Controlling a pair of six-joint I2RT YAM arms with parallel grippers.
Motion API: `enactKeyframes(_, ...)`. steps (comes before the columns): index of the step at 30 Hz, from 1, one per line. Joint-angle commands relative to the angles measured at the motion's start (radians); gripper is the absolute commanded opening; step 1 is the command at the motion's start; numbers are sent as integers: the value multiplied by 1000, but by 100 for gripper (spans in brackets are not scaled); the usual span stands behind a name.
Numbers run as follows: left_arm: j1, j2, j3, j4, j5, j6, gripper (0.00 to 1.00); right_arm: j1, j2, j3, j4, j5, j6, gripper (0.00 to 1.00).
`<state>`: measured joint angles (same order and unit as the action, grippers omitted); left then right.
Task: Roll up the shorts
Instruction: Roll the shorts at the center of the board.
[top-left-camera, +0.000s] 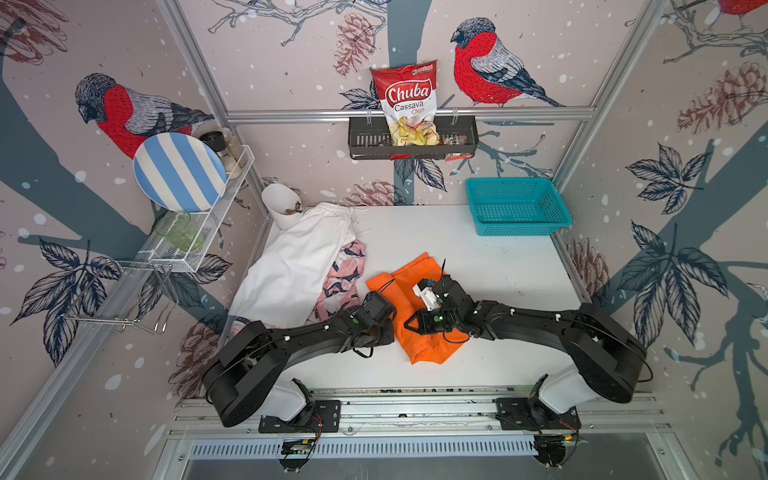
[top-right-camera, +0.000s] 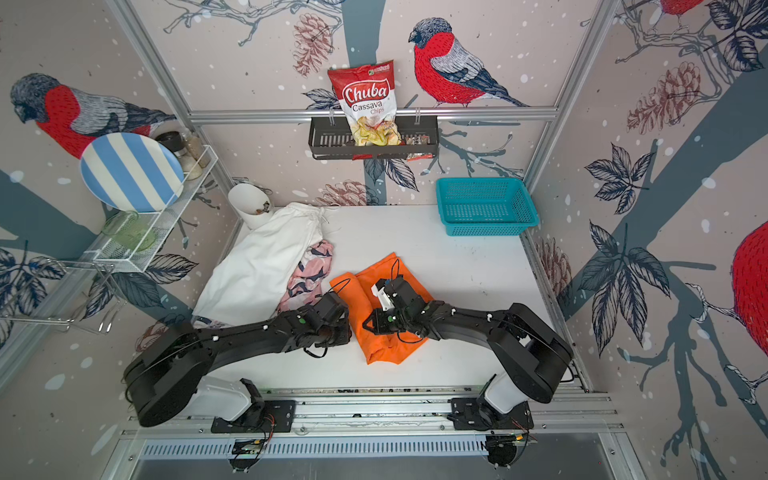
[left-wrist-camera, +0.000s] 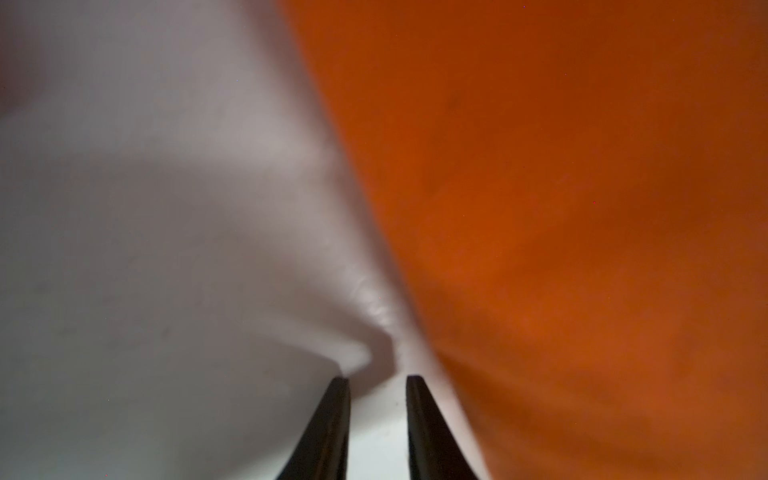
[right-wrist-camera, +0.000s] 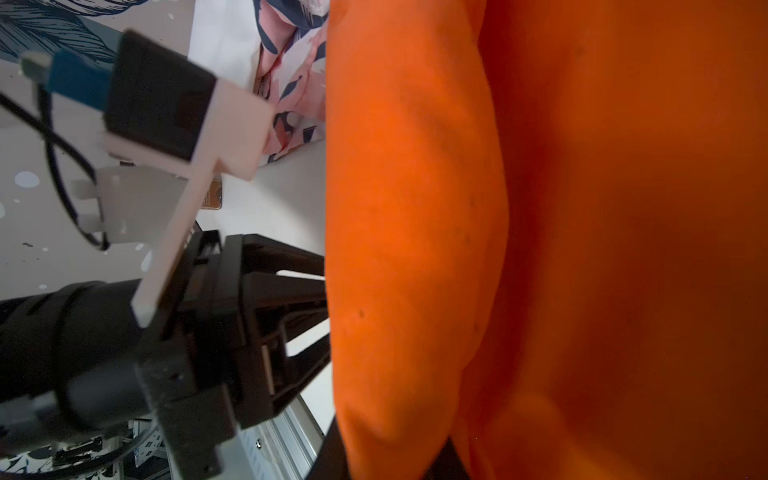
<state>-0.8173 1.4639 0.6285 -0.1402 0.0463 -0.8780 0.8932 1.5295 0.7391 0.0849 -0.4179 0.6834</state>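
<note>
One orange shorts (top-left-camera: 420, 350) lies just beside left tool (left-wrist-camera: 376, 379), bunched around right tool (top-left-camera: 409, 326).

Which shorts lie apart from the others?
The orange shorts, alone in the middle; the white shorts and pink patterned shorts overlap at the side.

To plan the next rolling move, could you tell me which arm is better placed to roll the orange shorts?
The right, probably: the right fingers seem to be closing on a fold of the orange shorts; the left fingers stand apart over bare table beside it.
</note>
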Motion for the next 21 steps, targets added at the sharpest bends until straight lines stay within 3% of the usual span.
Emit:
enactKeyframes(1,-9,61,5,42,43,23,28,26,-25,27,-40,27,14,17)
enactKeyframes(5,-22,88,5,61,31,13,27,43,-47,-3,48,-21,111,17)
enactKeyframes(14,-41,119,-3,57,-3,-4,26,44,-3,-255,447,-57,456,11)
enactKeyframes(21,-42,75,43,-91,-99,-5,27,28,86,-339,483,-20,457,12)
